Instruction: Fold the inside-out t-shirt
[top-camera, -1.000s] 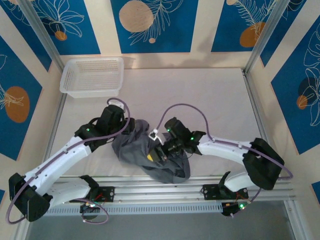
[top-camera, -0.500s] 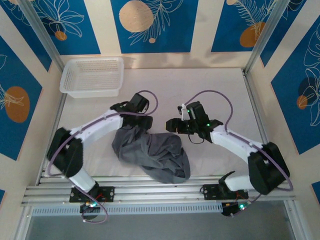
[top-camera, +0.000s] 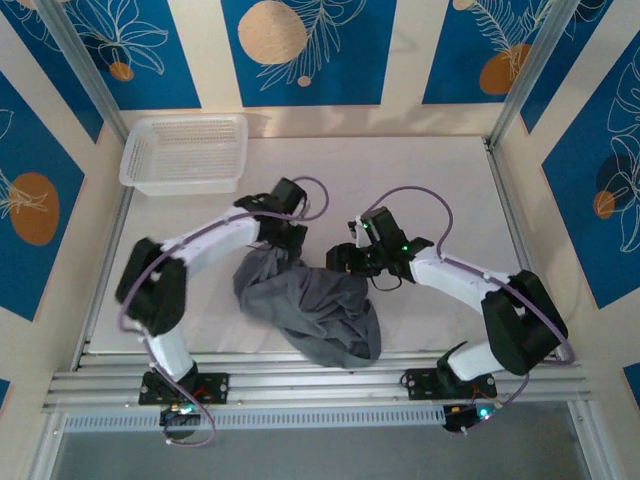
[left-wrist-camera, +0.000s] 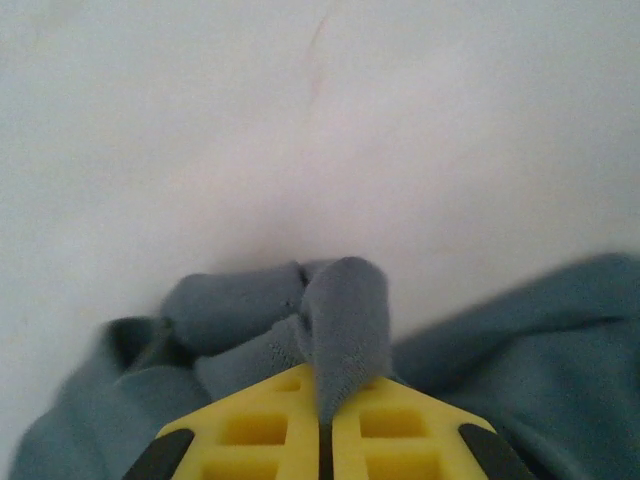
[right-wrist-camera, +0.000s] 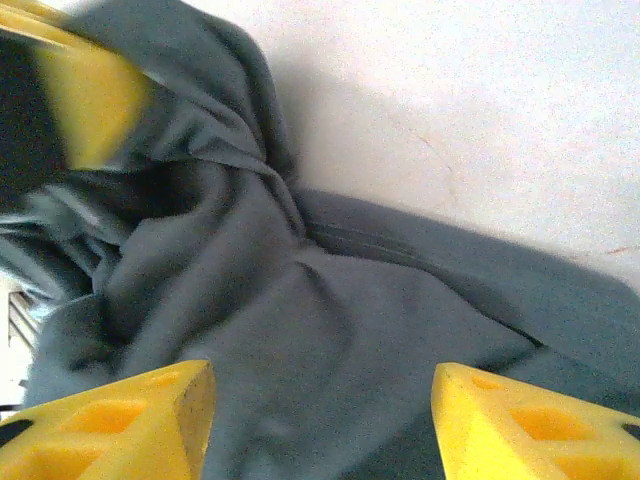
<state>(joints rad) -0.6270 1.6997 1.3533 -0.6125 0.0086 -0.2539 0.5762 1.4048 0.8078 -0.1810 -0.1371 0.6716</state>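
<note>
Top external, left jaws clamped on crumpled t-shirt (top-camera: 310, 305), right jaws apart and empty over it, basket (top-camera: 185, 182) far left.

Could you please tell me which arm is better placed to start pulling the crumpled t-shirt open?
Left. The left gripper is shut on a fold of the t-shirt at its far edge, so it could probably pull straight away. The right gripper hangs open over the fabric, gripping nothing.

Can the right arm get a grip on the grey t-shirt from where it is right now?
Probably yes: the right gripper hangs just over the t-shirt with its jaws open and bare fabric between them; nothing looks to be in the way.
</note>
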